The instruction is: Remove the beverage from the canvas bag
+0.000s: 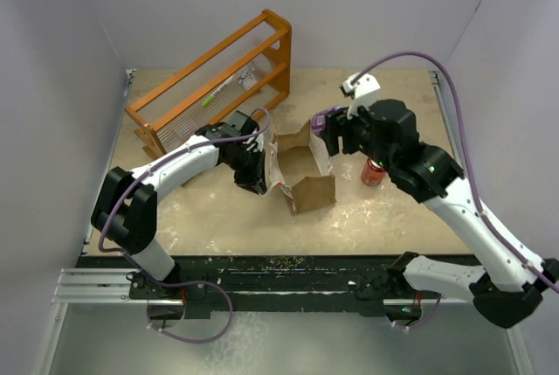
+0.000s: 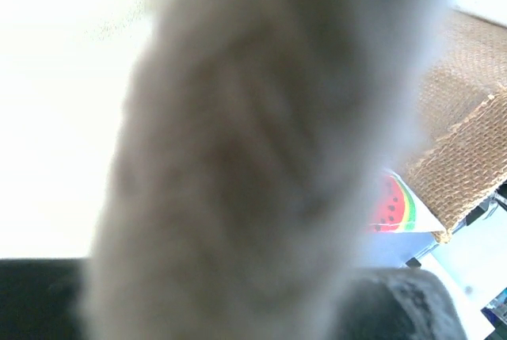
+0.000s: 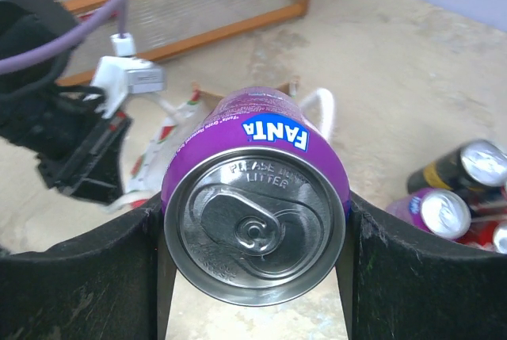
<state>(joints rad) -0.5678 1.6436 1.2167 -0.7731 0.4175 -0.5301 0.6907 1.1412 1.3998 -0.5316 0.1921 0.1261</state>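
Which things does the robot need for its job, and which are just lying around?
For the job: canvas bag; purple Fanta can in the right gripper; left gripper at the bag's side.
Just lying about: orange rack; spare cans.

A grey-brown blur [image 2: 261, 166] fills the middle of the frame from top to bottom. It is so close to the lens that no sharp edge or clear texture can be told. To its left everything is washed out white. Along the bottom runs a black band [image 2: 40, 296], also out of focus. At the right, the canvas bag [image 2: 467, 150] shows coarse tan weave with a stitched edge, and just below it a white panel carries a watermelon slice print [image 2: 394, 207] — red flesh, dark seeds, green rind.
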